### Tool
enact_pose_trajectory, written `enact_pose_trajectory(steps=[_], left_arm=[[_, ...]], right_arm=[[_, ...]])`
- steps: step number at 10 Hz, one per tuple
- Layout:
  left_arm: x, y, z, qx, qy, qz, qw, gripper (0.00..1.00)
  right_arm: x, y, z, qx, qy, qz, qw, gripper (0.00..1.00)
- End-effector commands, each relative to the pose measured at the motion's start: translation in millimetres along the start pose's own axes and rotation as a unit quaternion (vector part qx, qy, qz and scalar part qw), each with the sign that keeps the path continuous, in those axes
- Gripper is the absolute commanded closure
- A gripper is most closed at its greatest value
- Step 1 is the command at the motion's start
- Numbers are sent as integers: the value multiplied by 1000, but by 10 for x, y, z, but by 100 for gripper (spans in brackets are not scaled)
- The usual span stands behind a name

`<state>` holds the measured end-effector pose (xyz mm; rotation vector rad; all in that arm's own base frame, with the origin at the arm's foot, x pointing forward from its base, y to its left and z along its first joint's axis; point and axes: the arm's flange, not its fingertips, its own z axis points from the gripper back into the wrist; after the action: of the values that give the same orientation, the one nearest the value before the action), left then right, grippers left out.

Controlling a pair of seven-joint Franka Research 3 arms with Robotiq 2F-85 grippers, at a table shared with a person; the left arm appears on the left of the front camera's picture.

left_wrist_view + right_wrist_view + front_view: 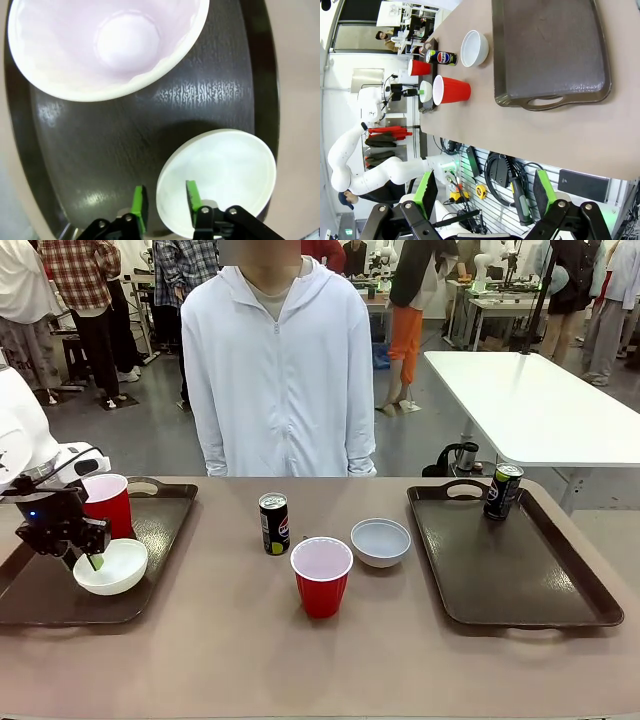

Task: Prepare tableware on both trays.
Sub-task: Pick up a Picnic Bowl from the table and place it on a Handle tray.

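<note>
The left gripper (166, 200) stands open and grips nothing; its green pads (140, 202) straddle the rim of the tray bowl (220, 175), one inside, one outside with a clear gap to the rim; the right gripper (485, 192) is spread wide with nothing between its fingers. The left arm (20, 435) comes in from the side, wrist pointing down over the left tray (160, 515); the right gripper hangs off the edge of the table (220, 650), beyond the right tray (500, 575). Taking the loose red cup (322, 576) at mid-table as marker: the left tray lies well to its left, bearing the tray bowl and, just behind that, a second red cup (108, 502); a black Pepsi can (273, 523) stands just behind-left of the marker; a pale-grey bowl (381, 542) sits just behind-right; the right tray lies well to its right, with a second black can (502, 490) at its far end. A person (280, 370) in a white zip jacket stands at the table's far side; a busy workroom lies behind.
</note>
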<state>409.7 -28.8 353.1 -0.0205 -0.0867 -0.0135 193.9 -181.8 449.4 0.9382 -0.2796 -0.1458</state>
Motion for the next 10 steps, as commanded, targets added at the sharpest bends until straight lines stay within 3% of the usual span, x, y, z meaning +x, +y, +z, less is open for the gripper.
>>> enact_pose_trajectory(steps=[1,2,4,5,10], left_arm=[[-369,-7,47,3,3,2,1000,12],[-409,-30,152,2,3,-4,1000,0],[-528,-107,412,6,4,-22,1000,0],[-634,-143,590,19,3,-35,999,16],[-1051,-177,1005,19,-7,-46,999,16]], right_arm=[[-3,-9,2,3,0,1,1000,0],[-3,-9,2,3,0,1,1000,0],[-3,-9,2,3,0,1,1000,0],[-3,-9,2,3,0,1,1000,0],[-3,-9,2,3,0,1,1000,0]])
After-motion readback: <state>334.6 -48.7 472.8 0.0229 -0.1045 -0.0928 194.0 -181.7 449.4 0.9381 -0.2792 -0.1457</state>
